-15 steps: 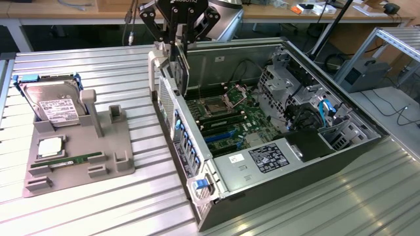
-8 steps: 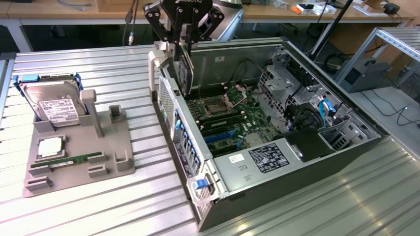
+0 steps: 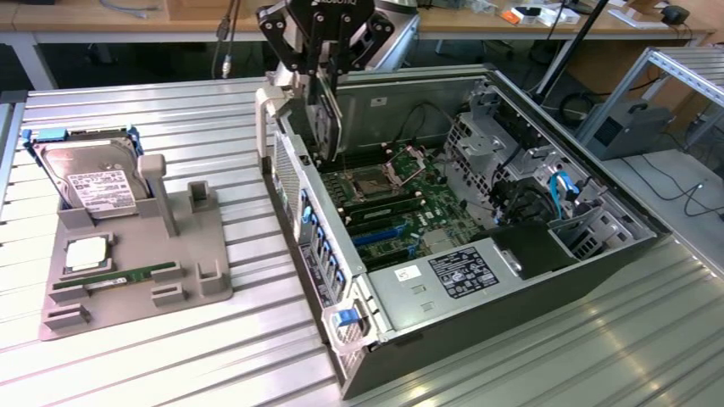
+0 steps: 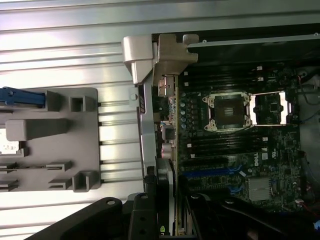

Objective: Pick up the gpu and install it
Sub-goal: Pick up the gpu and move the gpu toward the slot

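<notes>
My gripper (image 3: 320, 69) is shut on the gpu (image 3: 327, 119), a thin dark card that hangs on edge with its long side pointing down. It hovers over the rear corner of the open computer case (image 3: 588, 254), just above the motherboard (image 3: 396, 199) near the case's back wall. In the wrist view the gpu (image 4: 173, 140) appears edge-on, its silver bracket (image 4: 165, 85) at the far end beside the case's rear panel, and the gripper (image 4: 170, 212) clamps its near end. The blue expansion slots (image 4: 207, 172) lie beside the card's lower edge.
On the exterior view's left a grey parts holder (image 3: 198, 292) carries a silver hard drive (image 3: 97, 182), a processor chip (image 3: 88, 254) and a green memory stick (image 3: 125, 278). The case's drive cages (image 3: 509, 144) and cables line its far side. Ribbed metal tabletop (image 3: 543, 356) surrounds everything.
</notes>
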